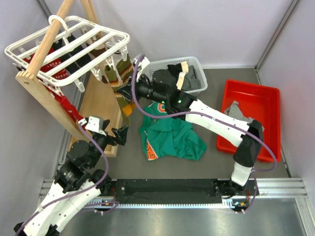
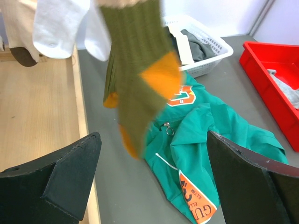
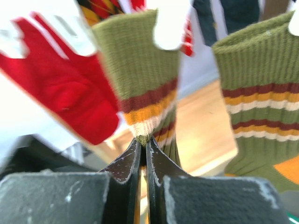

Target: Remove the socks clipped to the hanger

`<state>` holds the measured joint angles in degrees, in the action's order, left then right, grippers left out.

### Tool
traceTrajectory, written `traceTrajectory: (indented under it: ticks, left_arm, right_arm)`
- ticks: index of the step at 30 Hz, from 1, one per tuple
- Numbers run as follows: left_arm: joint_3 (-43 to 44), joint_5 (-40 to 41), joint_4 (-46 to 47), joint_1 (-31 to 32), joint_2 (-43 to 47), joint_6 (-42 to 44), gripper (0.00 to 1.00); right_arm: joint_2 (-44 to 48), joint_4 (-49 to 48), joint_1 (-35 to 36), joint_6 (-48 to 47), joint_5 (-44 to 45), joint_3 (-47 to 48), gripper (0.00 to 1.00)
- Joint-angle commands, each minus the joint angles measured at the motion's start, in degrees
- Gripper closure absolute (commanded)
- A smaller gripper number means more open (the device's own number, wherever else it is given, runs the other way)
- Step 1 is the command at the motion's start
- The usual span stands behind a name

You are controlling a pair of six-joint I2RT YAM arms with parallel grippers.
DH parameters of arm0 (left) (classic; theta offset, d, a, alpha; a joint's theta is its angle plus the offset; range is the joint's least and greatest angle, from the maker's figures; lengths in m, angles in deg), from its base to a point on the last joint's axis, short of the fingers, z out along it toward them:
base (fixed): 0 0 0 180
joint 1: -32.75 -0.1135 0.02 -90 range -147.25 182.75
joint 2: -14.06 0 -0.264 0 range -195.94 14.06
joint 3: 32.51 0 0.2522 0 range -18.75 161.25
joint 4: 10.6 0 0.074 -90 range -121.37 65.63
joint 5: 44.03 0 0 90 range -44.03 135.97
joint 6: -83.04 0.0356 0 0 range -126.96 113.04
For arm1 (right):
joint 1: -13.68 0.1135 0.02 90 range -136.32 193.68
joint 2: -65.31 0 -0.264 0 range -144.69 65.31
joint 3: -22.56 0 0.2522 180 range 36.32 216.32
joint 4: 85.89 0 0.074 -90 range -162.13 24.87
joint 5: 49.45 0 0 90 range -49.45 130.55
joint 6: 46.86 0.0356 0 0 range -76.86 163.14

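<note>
Far left: the hanger (image 1: 78, 19) sits on the wooden rack (image 1: 42, 98), well above the counter. Socks are still clipped to it, among them a red sock (image 3: 70, 93).

Left fingers (image 2: 60, 182): spread wide and empty, low beside the rack. They face the hanging socks without touching any.

Right fingers (image 3: 126, 163): pinched shut on the striped sock (image 3: 145, 84), just under its coloured bands. A white clip (image 3: 170, 23) holds the cuff above. Its twin (image 3: 261, 93) hangs just to the right, untouched.

Step in hand (judgement): the grasp on one sock is made, but the sock is not yet off its clip.

Next move (judgement): a steady pull down and away from the clip until it lets go.
- The pinch holds only a narrow fold, so it may slip.
- A hard tug could swing the hanger on the rack.

Drop-off: the basket (image 1: 197, 66) and the red tray (image 1: 266, 98) both stand to the right. I cannot tell which one is meant.
</note>
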<state>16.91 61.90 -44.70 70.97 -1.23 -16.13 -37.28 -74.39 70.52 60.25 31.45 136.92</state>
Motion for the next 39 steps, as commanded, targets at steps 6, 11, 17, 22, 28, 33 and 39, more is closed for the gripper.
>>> traceTrajectory:
  ticks: [6,11,17,22,28,33,39]
  left_arm:
    - [3.0,1.1,9.5,0.1,-7.4,4.9,0.01]
    - [3.7,1.1,13.4,0.1,-12.1,5.5,0.02]
    - [4.3,-0.5,17.2,0.1,-16.2,6.3,0.25]
    - [5.6,-3.9,14.6,0.1,-17.7,5.4,0.92]
    - [5.8,-5.1,12.5,0.1,-18.0,3.2,1.00]
    - [6.2,-5.2,11.8,0.1,-18.2,4.2,1.00]
    - [6.4,-2.6,11.0,0.1,-19.9,5.8,1.00]
  right_arm:
    - [6.1,-6.7,0.9,9.4,-10.8,-0.9,1.00]
    - [6.0,-9.9,0.9,13.6,-13.8,-2.3,1.00]
    - [5.8,-12.0,0.9,15.8,-14.5,-4.6,1.00]
    - [6.4,-4.8,0.9,15.3,-11.0,-2.5,0.87]
    - [6.3,13.2,0.9,16.6,1.9,5.9,0.55]
    - [3.5,25.9,1.0,14.1,13.5,19.1,0.48]
    - [-1.5,31.0,3.0,9.4,25.7,30.4,0.45]
